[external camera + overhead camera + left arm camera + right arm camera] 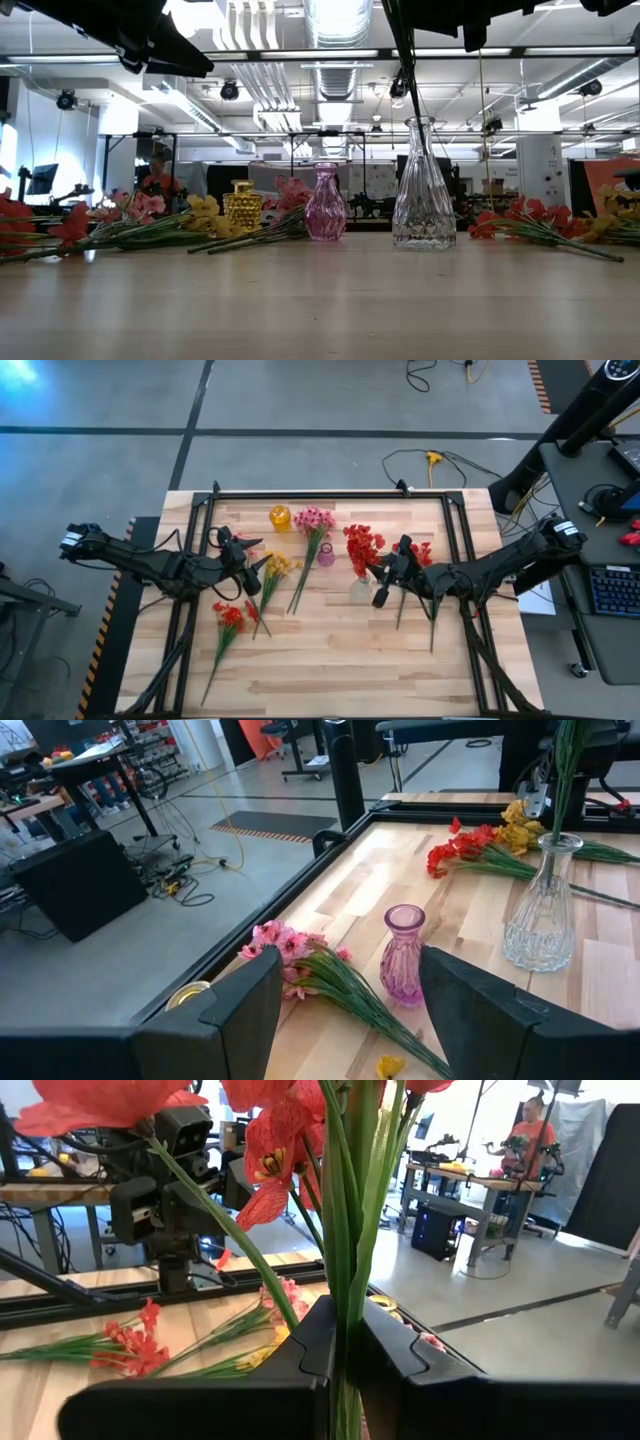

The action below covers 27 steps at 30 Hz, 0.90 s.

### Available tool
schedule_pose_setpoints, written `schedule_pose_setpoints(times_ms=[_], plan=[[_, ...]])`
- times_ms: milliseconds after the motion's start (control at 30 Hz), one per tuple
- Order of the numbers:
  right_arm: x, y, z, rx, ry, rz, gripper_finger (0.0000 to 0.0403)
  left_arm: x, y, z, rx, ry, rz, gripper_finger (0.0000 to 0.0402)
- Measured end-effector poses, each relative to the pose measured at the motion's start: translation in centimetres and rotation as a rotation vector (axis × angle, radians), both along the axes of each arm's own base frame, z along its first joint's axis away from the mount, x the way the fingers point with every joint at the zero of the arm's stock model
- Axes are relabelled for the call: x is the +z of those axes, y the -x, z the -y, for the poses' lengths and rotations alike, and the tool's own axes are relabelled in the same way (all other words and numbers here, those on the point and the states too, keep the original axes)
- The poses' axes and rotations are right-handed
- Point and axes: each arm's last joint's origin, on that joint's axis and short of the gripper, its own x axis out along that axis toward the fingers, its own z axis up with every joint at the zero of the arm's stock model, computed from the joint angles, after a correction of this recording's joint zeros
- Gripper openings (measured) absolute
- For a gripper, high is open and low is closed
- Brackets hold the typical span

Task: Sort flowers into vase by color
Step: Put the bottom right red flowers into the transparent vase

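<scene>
My right gripper (384, 574) is shut on a red flower spray (362, 545) above the clear glass vase (424, 190). The spray's stems (405, 60) run down into the vase's neck. My left gripper (345, 1020) is open and holds nothing, hovering at the table's left by a yellow spray (278, 565) lying flat. Lying on the wood are a pink spray (313, 520), a red spray (230, 615) and more red and yellow flowers (480, 845) on the right. The pink vase (325, 203) and the yellow vase (241, 205) stand upright. My right gripper pinches the red spray's bundled green stems (350, 1295) between its two fingers, just below the blossoms (270, 1150). The fingers come roughly level from the table's right and lie across the stems. The spray hangs upright, its lower stems inside the clear vase's neck (417, 125).
A black metal frame (330, 493) borders the table's far edge and sides. The wood on the near side (340, 670) is bare. Beyond the table are a desk with a keyboard (610, 590), floor cables (430, 458) and a person (525, 1130) far off.
</scene>
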Motion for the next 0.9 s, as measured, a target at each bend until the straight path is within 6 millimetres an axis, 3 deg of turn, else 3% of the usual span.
schedule_pose_setpoints(times_ms=[600, 900], plan=[[-0.01, 0.00, -0.01, 0.004, -0.016, 0.007, 0.0025, 0.00, 0.00, 0.00, 0.000, 0.000, 0.000, 0.0217], [-0.17, 0.06, 0.08, -0.026, -0.044, 0.007, 0.0121, 0.00, 0.00, 0.00, 0.000, 0.000, 0.000, 0.0217]])
